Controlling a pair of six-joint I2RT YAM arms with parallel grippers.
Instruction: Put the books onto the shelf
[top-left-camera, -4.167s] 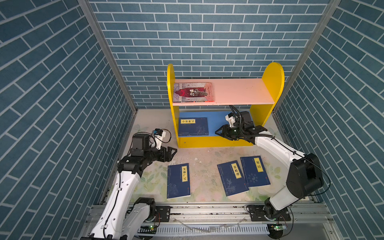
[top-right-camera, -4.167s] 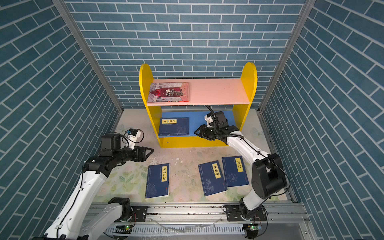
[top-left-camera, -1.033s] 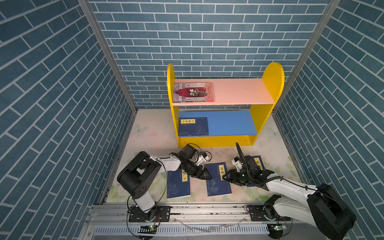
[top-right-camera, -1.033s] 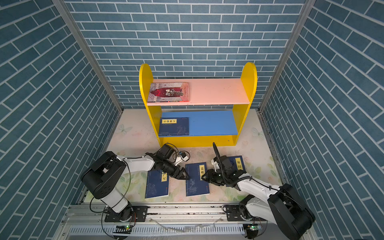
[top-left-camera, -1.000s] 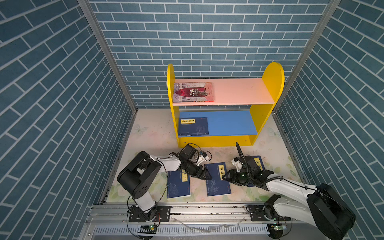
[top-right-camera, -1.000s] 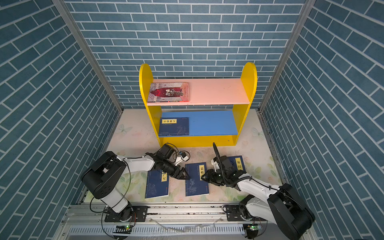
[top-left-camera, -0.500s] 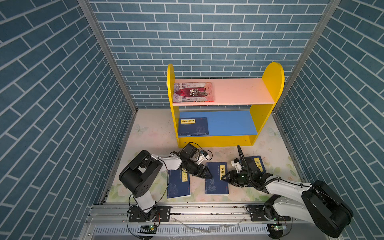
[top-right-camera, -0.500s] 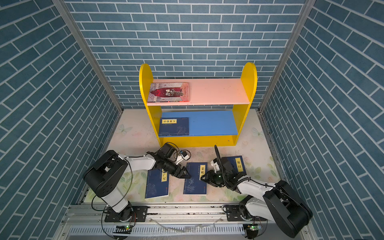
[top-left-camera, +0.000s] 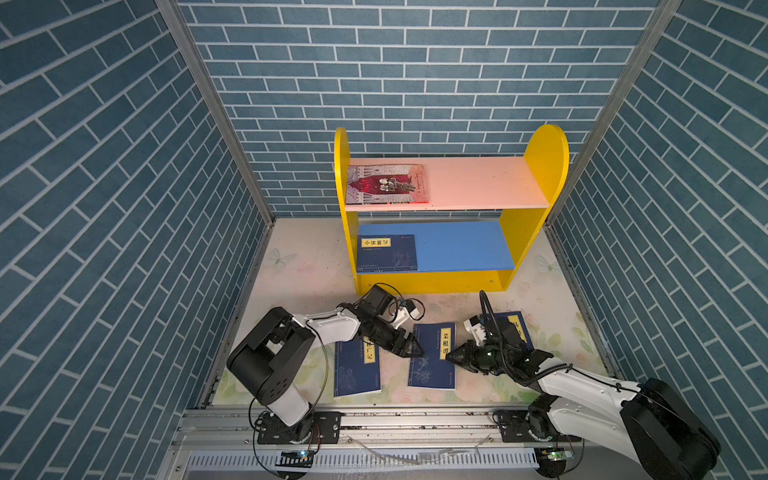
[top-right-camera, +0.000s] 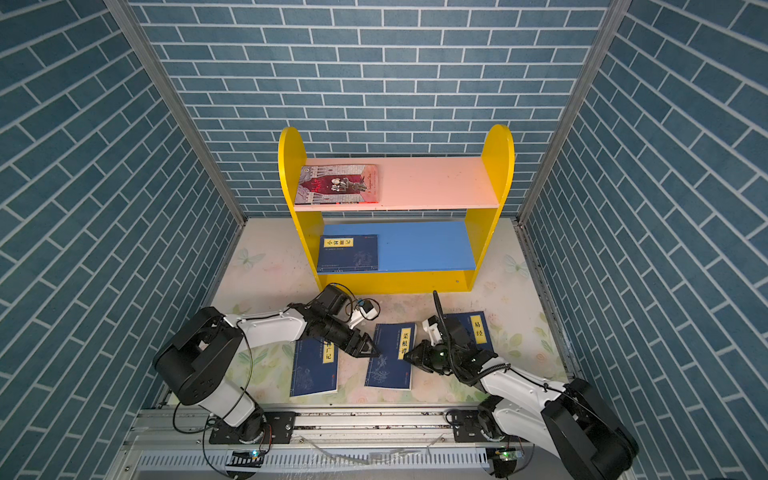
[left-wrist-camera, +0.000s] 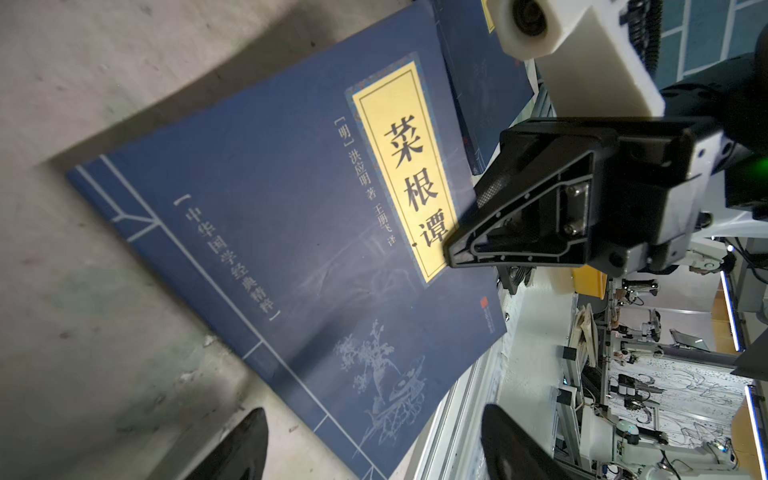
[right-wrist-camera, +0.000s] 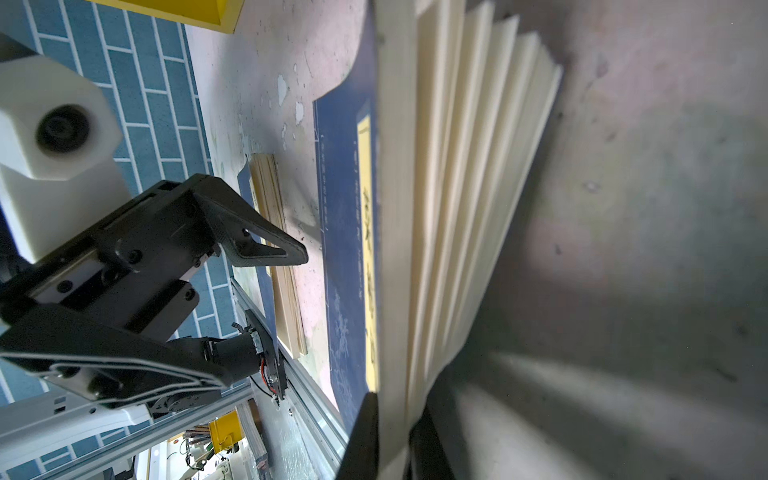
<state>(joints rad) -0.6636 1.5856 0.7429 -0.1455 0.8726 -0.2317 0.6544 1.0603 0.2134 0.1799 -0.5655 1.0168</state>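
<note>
Right gripper (top-left-camera: 452, 356) is pinching the right-hand edge of the middle book (top-left-camera: 432, 365) in both top views, jaws drawn narrow around it. The left gripper (top-left-camera: 413, 351) is hovering at that book's opposite edge, jaws spread wide, holding nothing. The middle book is lying on the pale floral tabletop (top-left-camera: 299, 270) between the left book (top-left-camera: 357, 372) and the right book (top-left-camera: 517, 326), all thin navy paperbacks with yellow title strips. Behind them the shelf (top-left-camera: 545, 158), with yellow round-topped sides, is carrying a grey-and-red book (top-left-camera: 386, 185) flat on its pink board and a navy book (top-left-camera: 386, 253) flat on its blue board. Left wrist view: the middle book (left-wrist-camera: 291, 249) is showing a matte cover with pale line drawings, and the black triangular right gripper (left-wrist-camera: 453, 254) is overlapping its label. Right wrist view: the middle book (right-wrist-camera: 465, 187) is fanning cream pages, with a slice of cover and pages clamped in the right gripper (right-wrist-camera: 392, 436).
</note>
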